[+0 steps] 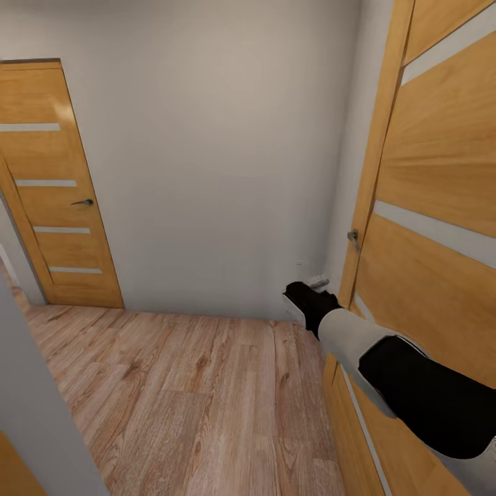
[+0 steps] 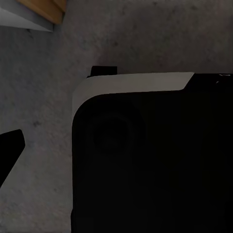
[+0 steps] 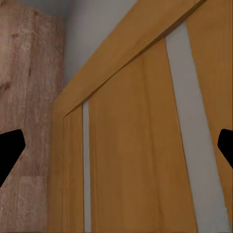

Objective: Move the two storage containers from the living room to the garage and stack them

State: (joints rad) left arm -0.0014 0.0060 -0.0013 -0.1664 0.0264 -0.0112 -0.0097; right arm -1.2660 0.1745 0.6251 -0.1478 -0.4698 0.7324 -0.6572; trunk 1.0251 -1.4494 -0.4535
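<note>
The robot stands in a narrow passage with a pale grey wall (image 1: 227, 138) ahead and a light wood plank floor (image 1: 186, 393) underfoot. Its right arm (image 1: 413, 386), sleeved in grey and black, reaches forward alongside a wooden door (image 1: 441, 227) with pale horizontal strips, and the right hand (image 1: 308, 295) hangs just short of the far wall, close beside the door's edge and below its metal handle (image 1: 353, 238). In the right wrist view the two dark fingertips (image 3: 9, 153) sit well apart at either side, spread wide with nothing between them, facing the door's panels. Beyond and well to the left of that hand stands a second wooden door (image 1: 58, 193). The left wrist view shows a dark robot body (image 2: 150, 160) over grey ground; whether the left hand is spread or pressed together cannot be told. Neither storage container is in view.
</note>
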